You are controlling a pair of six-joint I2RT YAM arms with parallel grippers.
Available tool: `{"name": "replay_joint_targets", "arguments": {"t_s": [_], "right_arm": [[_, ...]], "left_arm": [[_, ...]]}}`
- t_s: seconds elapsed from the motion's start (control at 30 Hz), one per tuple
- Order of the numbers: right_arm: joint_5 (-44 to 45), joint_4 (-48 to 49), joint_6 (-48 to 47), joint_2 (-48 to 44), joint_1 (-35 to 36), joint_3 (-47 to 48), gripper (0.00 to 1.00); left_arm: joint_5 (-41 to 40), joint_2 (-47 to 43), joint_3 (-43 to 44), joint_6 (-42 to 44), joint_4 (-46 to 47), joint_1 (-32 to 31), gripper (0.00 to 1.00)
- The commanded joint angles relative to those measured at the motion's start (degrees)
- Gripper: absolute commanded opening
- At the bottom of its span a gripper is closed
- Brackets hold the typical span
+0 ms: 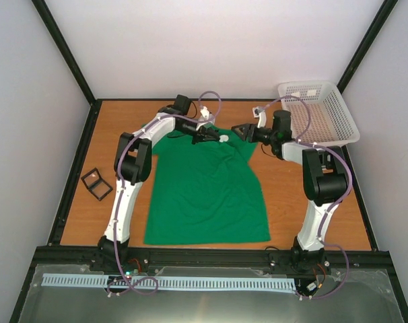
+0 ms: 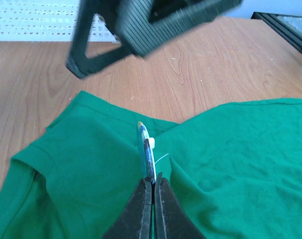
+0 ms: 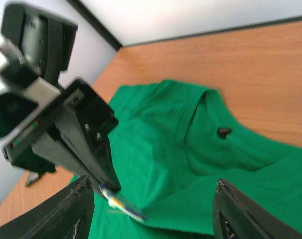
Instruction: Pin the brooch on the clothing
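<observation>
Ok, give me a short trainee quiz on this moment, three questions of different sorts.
1. True or false: the left gripper is shut on the brooch, held edge-up over the shirt.
2. Where does the basket sit, seen from the top camera? A. far right; B. near left; C. on the shirt.
3. Short answer: is the right gripper open or shut?

Key: 1 true; 2 A; 3 open, with nothing between its fingers.
</observation>
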Motion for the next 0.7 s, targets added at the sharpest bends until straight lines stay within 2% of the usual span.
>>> {"name": "replay_joint_targets", "arguments": {"t_s": [0.0, 0.4, 0.67], "right_arm": [[-2.18, -4.19, -10.65, 2.32, 1.78, -0.34, 0.64], [-4.01, 6.27, -9.79, 5.43, 4.08, -4.30, 0.67], [-5.28, 8.41, -7.20, 8.26, 5.37, -3.34, 0.65]], "left_arm": [[4.85, -0.04, -1.43, -4.14, 2.49, 1.41, 0.01], [6.01, -2.42, -8.10, -23.75, 14.33, 2.97, 0.01], [8.57, -4.20, -11.81, -32.21, 20.68, 3.08, 0.01]]}}
